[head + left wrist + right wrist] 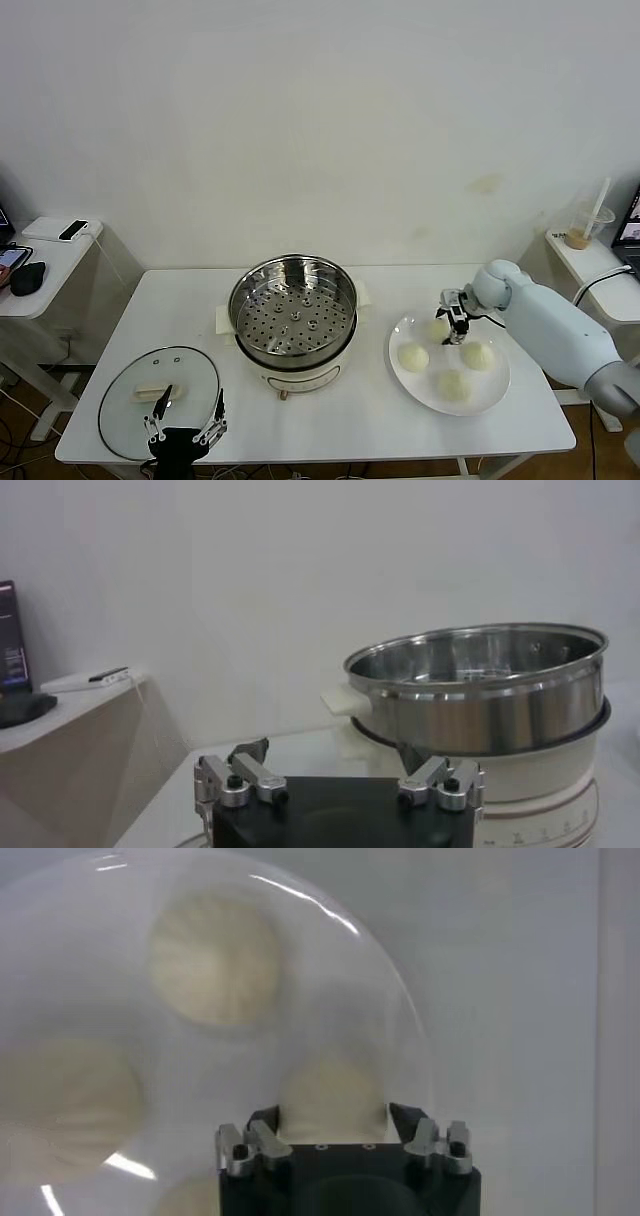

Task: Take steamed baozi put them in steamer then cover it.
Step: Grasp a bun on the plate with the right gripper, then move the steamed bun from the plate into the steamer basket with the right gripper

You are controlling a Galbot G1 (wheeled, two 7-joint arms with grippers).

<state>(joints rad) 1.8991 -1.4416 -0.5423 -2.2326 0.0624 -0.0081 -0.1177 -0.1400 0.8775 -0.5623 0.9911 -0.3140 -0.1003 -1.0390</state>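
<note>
left gripper (338, 780) open, raised; steamer (478, 685) beyond on cream base, apart.

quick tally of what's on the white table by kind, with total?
Baozi: 4, on the plate, and one between the fingers of the right pincer
Steamer: 1, nothing in it
Glass lid: 1
Plate: 1
Total: 7

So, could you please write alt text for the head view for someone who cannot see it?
The right gripper is lowered around the rear baozi on a white plate holding four buns. The empty steel steamer sits mid-table; the glass cover lies at front left by the open left gripper.
</note>
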